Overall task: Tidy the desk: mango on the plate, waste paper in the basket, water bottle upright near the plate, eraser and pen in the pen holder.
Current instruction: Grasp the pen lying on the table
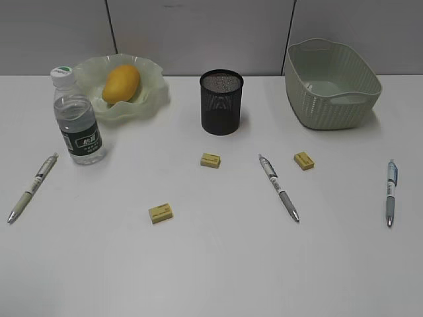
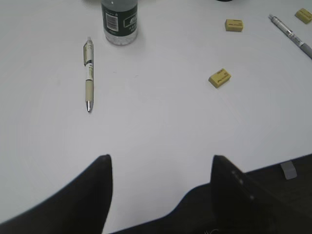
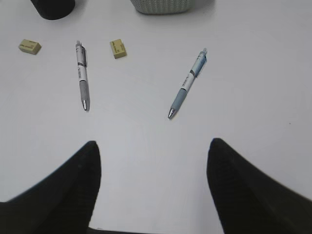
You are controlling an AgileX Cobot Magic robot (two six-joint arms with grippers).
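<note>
On the white desk [image 1: 218, 264] the mango [image 1: 121, 82] lies in the wavy green plate [image 1: 156, 71]. The water bottle [image 1: 76, 122] stands upright beside the plate. The black pen holder [image 1: 221, 102] stands mid-back and the basket [image 1: 334, 82] back right. Three yellow erasers [image 1: 210, 160] [image 1: 303, 160] [image 1: 160, 212] and three pens [image 1: 32, 187] [image 1: 278, 187] [image 1: 390, 191] lie loose. No waste paper shows. My left gripper [image 2: 161, 158] is open and empty, short of the left pen [image 2: 88, 74]. My right gripper [image 3: 153, 144] is open and empty, short of the blue pen [image 3: 188, 83].
Neither arm shows in the exterior view. The desk's front edge [image 2: 273, 165] lies close under the left gripper. A grey wall runs behind the desk.
</note>
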